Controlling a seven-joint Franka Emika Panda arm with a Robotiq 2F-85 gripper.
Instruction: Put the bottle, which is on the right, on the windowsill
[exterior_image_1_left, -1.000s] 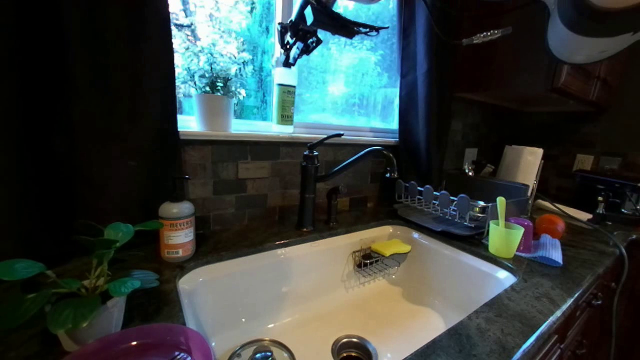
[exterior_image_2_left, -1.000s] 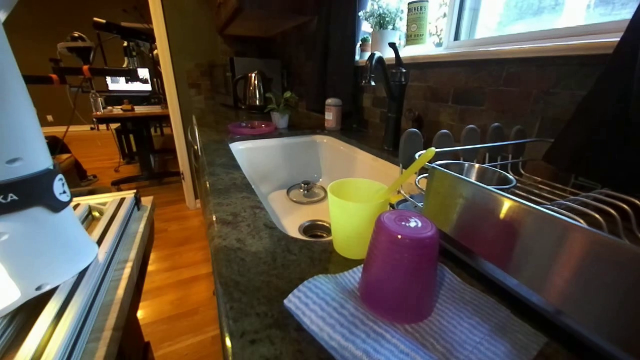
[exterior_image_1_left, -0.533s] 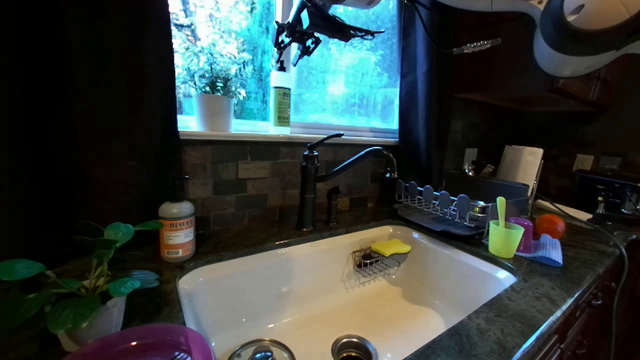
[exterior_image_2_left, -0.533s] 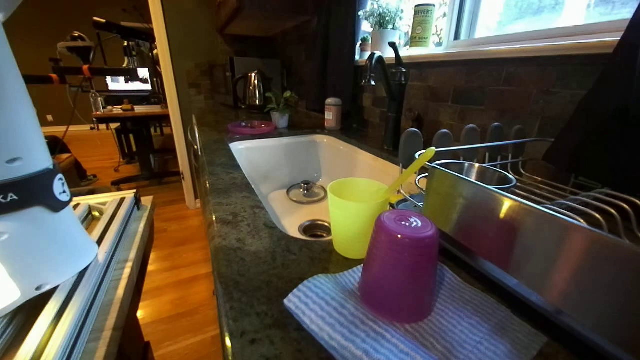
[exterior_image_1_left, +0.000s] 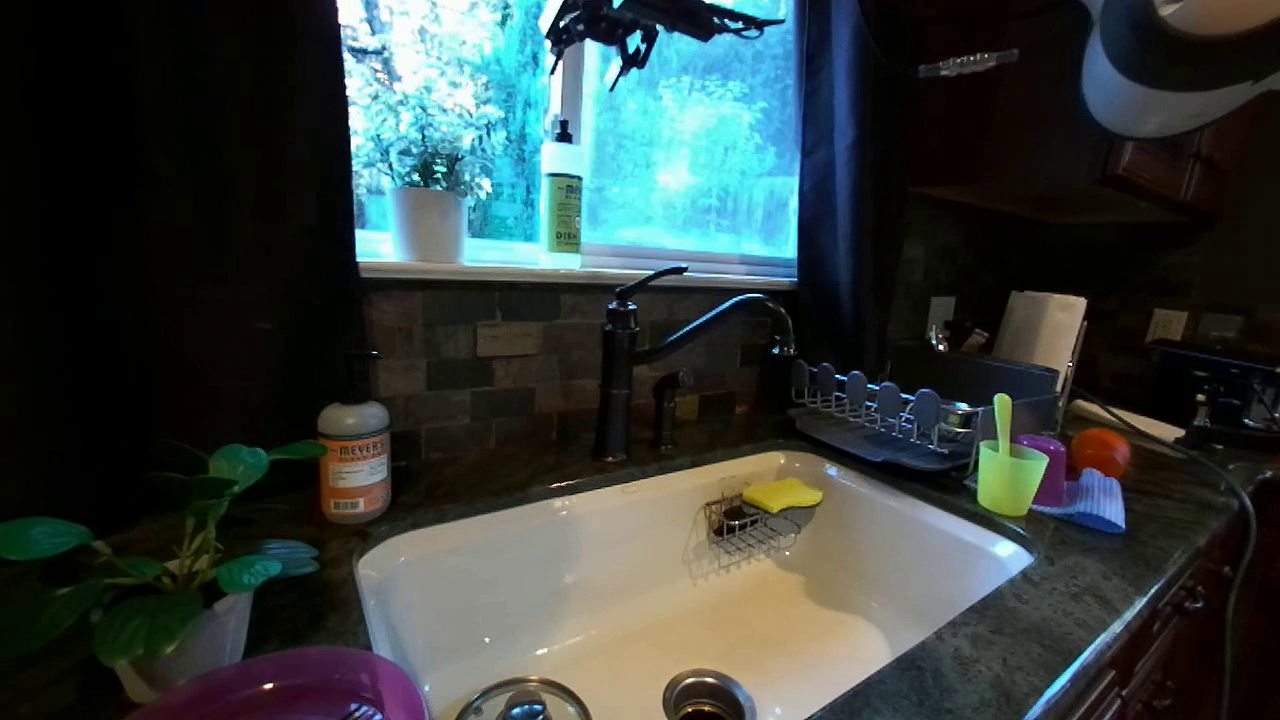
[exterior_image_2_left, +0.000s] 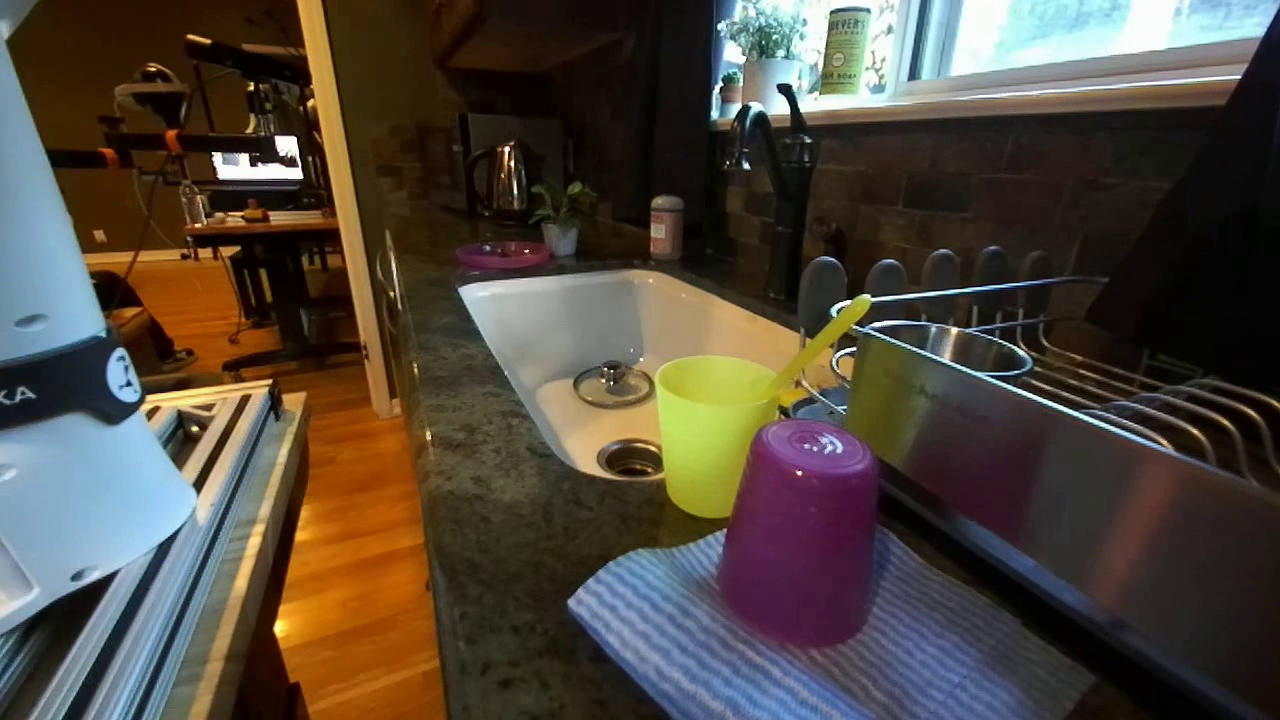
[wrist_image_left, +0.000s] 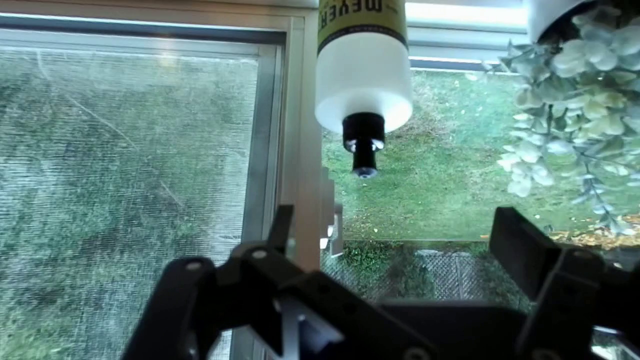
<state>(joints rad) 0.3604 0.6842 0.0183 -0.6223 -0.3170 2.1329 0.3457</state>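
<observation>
The bottle (exterior_image_1_left: 562, 215), slim with a yellow-green label and a black pump top, stands upright on the pale windowsill (exterior_image_1_left: 680, 275). Beside a potted plant, its label also shows in an exterior view (exterior_image_2_left: 846, 52). Above the bottle and clear of it, my gripper (exterior_image_1_left: 583, 80) has its jaws spread wide. The wrist view is upside down: there the bottle (wrist_image_left: 363, 75) hangs from the top edge with its pump pointing down. Between the fingers of the gripper (wrist_image_left: 394, 207) there is nothing but the view through the window.
A white pot with a leafy plant (exterior_image_1_left: 428, 225) stands left of the bottle on the sill. Below the sill rises a dark faucet (exterior_image_1_left: 617, 380) behind the white sink (exterior_image_1_left: 480, 580). An orange-labelled soap bottle (exterior_image_1_left: 354, 470) is on the counter, and a dark curtain (exterior_image_1_left: 845, 180) hangs right of the window.
The jaws have opened and let go of the bottle's top. Slightly shifted, the bottle now stands by itself on the sill, and my gripper has risen away from it.
</observation>
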